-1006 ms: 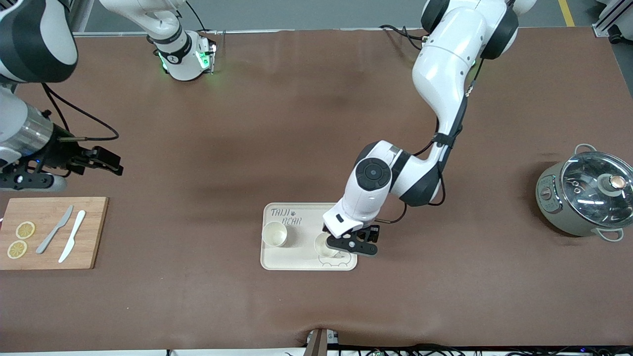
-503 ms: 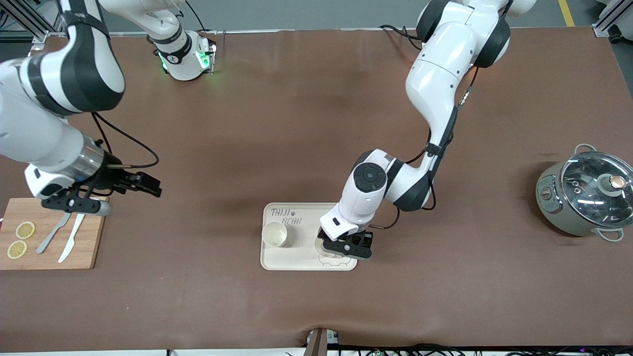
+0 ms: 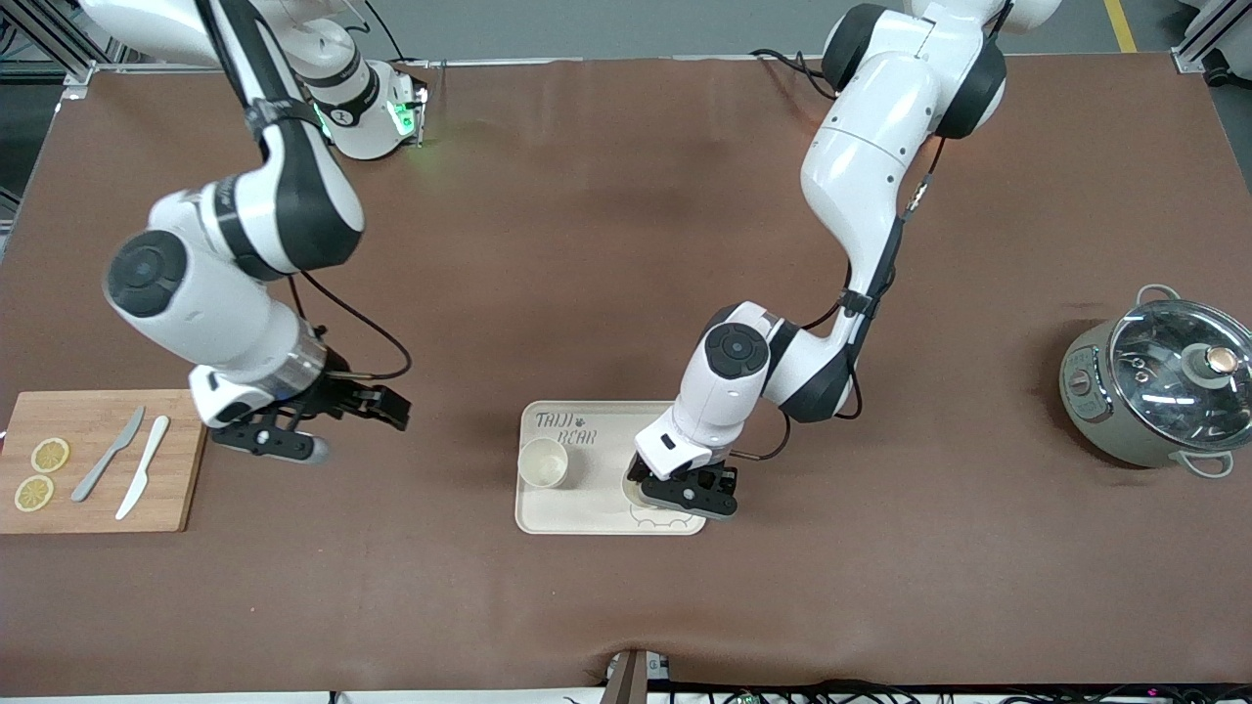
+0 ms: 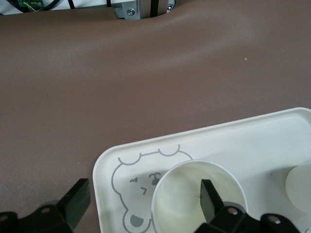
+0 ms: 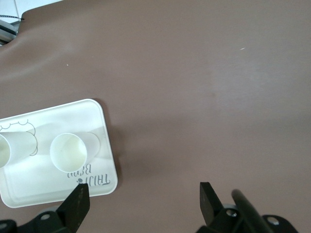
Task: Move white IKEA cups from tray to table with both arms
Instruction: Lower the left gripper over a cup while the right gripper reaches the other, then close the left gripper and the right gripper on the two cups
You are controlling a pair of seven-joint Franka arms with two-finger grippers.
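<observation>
1. Two small cream-white handleless cups stand on the cream bear-printed rectangular tray (image 3: 587, 523) in the front view: one cup (image 3: 544, 462) sits free toward the right arm's end, the other cup (image 3: 638, 486) lies mostly under the left gripper (image 3: 682, 494), near the tray's edge toward the left arm's end. The right gripper (image 3: 293, 435) hangs over bare brown table (image 3: 587, 244), between the tray and the wooden cutting board (image 3: 186, 460) carrying a grey knife (image 3: 109, 454), a white knife (image 3: 143, 467) and lemon slices (image 3: 49, 455). A grey lidded pot (image 3: 1159, 386) stands well apart at the left arm's end.

2. Left wrist view: the left gripper (image 4: 146, 204) is spread wide, one black finger (image 4: 209, 199) inside the cup's (image 4: 187, 182) round rim and the other finger (image 4: 75, 201) outside the tray's rounded corner (image 4: 104, 162), neither pressing the wall. Open table lies past the tray.

3. Right wrist view: the right gripper (image 5: 143, 204) is released, holding nothing, over bare table beside the tray (image 5: 104, 145); the free cup (image 5: 70, 150) stands near that edge.
</observation>
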